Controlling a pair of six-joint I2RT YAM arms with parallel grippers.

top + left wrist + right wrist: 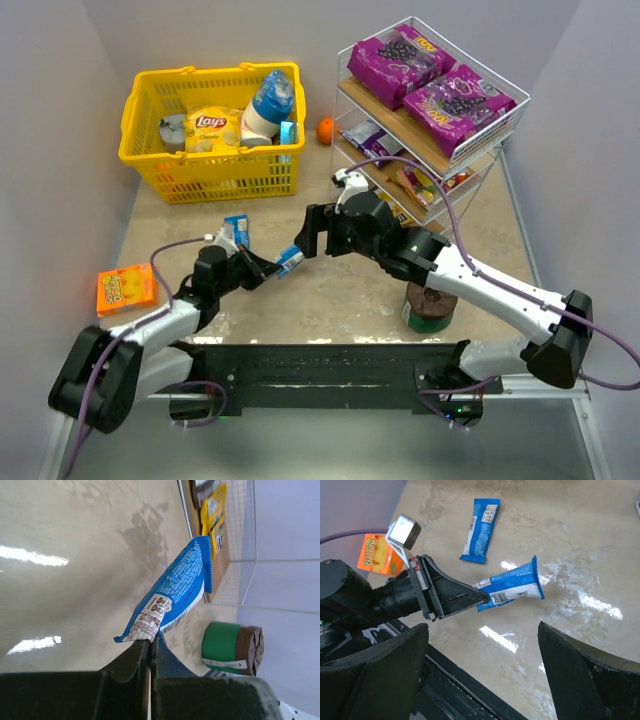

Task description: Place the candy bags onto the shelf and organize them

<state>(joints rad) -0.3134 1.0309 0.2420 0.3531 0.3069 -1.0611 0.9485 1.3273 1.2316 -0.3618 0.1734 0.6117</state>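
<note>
My left gripper (275,268) is shut on the end of a small blue candy bag (289,262) and holds it above the table; the bag also shows in the left wrist view (172,592) and the right wrist view (512,587). My right gripper (310,235) is open and empty, just above and right of that bag, its jaws wide apart (482,626). A second blue candy bag (236,231) lies flat on the table (480,529). The white wire shelf (500,135) stands at the back right, with two large purple bags (398,60) (458,103) on its top tier and smaller packets (420,185) below.
A yellow basket (150,150) at the back left holds a Lay's bag (212,128) and a bottle (270,100). A flat orange box (125,288) lies at the left. An orange ball (325,130) sits beside the shelf. A green and brown roll (430,305) stands under my right arm.
</note>
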